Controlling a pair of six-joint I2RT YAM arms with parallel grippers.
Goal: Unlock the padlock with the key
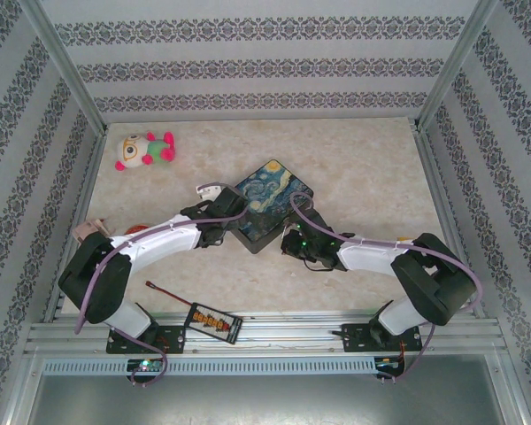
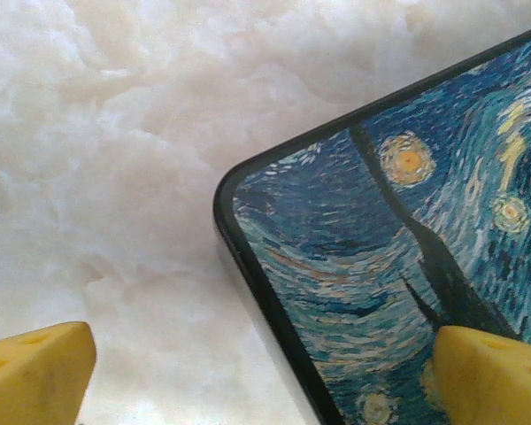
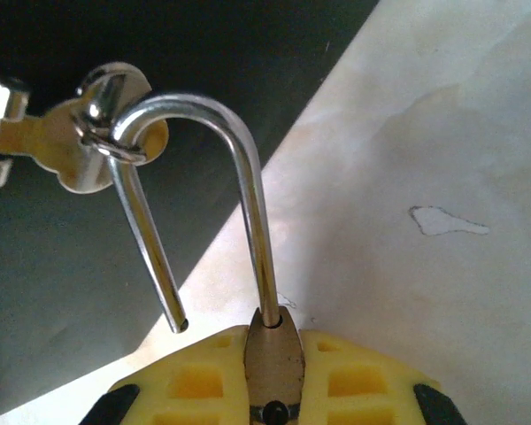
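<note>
The small brass padlock [image 3: 274,359] is clamped between my right gripper's [image 3: 274,381] yellow fingers [image 3: 195,382], body edge-on. Its silvery shackle [image 3: 248,168] stands swung open: one leg sits in the body, and the free end [image 3: 179,322] hangs loose above the table. The shackle's bend passes through a metal ring on the silvery hasp [image 3: 66,146] of the starry-night tin box [image 1: 270,208]. In the top view the right gripper [image 1: 294,243] is at the box's near right edge. My left gripper [image 2: 265,372] is open, straddling the box's rounded corner [image 2: 239,190], one finger [image 2: 35,372] over bare table.
A pink, white and green plush toy [image 1: 144,150] lies at the far left. A black controller with orange buttons [image 1: 214,321] and a red-tipped wire [image 1: 159,290] lie near the left arm's base. Patterned walls and metal rails fence the pale marble table [image 1: 372,168].
</note>
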